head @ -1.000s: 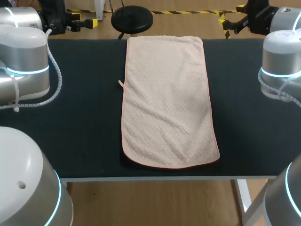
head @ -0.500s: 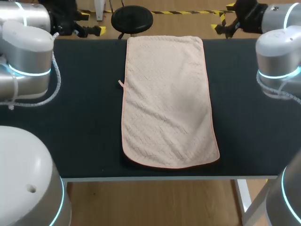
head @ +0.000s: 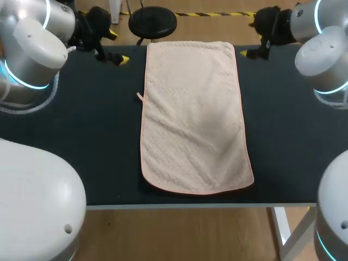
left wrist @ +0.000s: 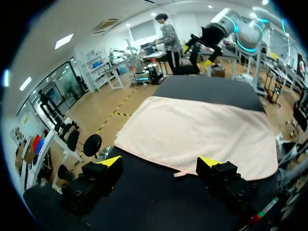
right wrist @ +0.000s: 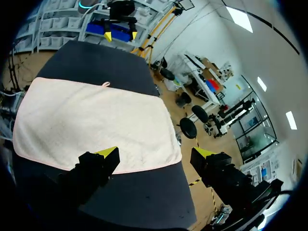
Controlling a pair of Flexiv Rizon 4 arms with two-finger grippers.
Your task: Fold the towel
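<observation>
Pink towel flat, edge part-hidden | left tool spread | right tool spread

towel: pale pink, faint zigzag weave | table: black | left pincer: yellow-tipped

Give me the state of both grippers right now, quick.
Left gripper: open, holding nothing, beside the towel.
Right gripper: open, holding nothing, beside the towel.
</observation>
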